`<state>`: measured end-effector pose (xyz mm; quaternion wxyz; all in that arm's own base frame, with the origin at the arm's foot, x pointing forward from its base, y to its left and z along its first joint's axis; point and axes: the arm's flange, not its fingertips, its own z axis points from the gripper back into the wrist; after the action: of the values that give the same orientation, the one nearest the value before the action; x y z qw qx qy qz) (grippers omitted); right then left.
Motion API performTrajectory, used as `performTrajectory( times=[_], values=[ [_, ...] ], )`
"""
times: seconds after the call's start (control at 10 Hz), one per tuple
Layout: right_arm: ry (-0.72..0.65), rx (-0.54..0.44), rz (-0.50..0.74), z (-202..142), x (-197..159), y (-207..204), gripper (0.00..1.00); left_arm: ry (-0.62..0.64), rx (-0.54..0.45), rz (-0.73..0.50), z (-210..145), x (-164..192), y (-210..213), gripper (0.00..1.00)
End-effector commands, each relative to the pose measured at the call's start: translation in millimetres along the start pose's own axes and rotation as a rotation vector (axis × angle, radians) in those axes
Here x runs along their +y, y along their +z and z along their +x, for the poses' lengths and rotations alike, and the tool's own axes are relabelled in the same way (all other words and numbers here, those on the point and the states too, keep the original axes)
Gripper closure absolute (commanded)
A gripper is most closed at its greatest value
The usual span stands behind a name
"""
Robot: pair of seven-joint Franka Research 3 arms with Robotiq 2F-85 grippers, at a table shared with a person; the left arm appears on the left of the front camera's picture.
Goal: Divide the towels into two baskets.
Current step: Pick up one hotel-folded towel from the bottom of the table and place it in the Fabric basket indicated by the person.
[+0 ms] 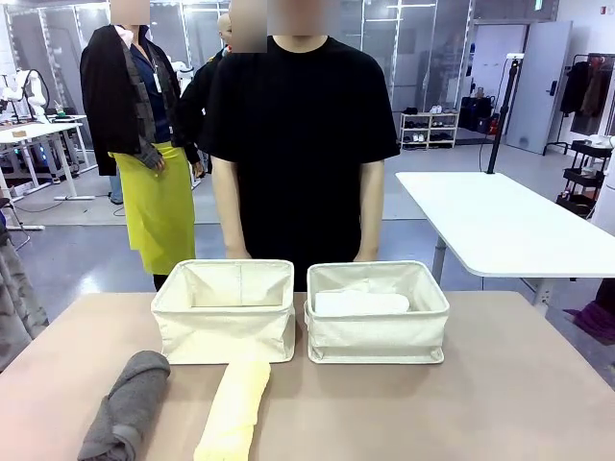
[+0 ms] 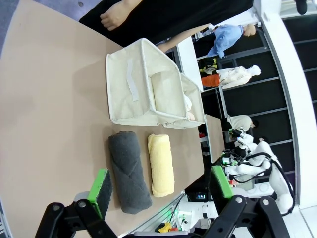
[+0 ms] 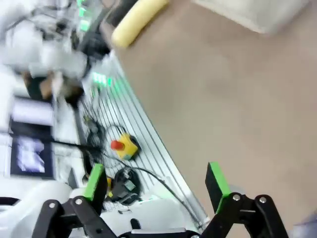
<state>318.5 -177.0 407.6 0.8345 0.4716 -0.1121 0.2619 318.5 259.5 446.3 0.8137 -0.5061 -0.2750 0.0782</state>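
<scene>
Front view
- Table (image 1: 480, 403): it carries two baskets and two loose towels. A person (image 1: 298, 144) in a black shirt stands at its far edge.
- Left basket (image 1: 223, 327): cream canvas, at the middle of the table toward the far edge. Inside I see its own cloth walls.
- Right basket (image 1: 377, 341): just beside the left basket, the two almost touching. It holds a white towel (image 1: 360, 303) lying flat along its length.
- Dark grey towel (image 1: 125, 408): on the table near the near edge, toward the left corner.
- Pale yellow towel (image 1: 235, 408): just beside the grey one. Its far end reaches the front wall of the left basket.

Left wrist view
- Left tool (image 2: 161, 184): released, the jaws stand wide with nothing between the green pads (image 2: 101, 187). It hangs above the near edge.
- Towels: the dark grey towel (image 2: 129, 171) and the pale yellow towel (image 2: 161, 166) lie side by side on the table, close but apart.
- Baskets: the left basket (image 2: 129, 89) is nearer, the right basket (image 2: 197, 101) behind it. What is in them is too small to tell here.
- Person's hand (image 2: 116, 15): at the far edge, apart from the baskets.

Right wrist view (blurred)
- Right tool (image 3: 156, 183): released, jaws wide, holding nothing, over the near edge of the table.
- Pale yellow towel (image 3: 138, 17): its end lies near that edge.
</scene>
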Motion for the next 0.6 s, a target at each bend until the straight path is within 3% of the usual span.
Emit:
performTrajectory(
  times=[0.0, 0.2, 0.5],
  values=[
    [-0.196, -0.04, 0.056, 9, -20, 43, 0.0, -0.006, -0.011, -0.017, 0, -1, 3, 0.0],
    [-0.324, -0.113, 0.062, -18, -38, 80, 0.0, -0.006, -0.011, -0.017, 0, -1, 3, 0.0],
    [-0.397, -0.248, 0.107, -61, -56, 94, 0.0, -0.006, -0.011, -0.017, 0, -1, 3, 0.0]
  ],
)
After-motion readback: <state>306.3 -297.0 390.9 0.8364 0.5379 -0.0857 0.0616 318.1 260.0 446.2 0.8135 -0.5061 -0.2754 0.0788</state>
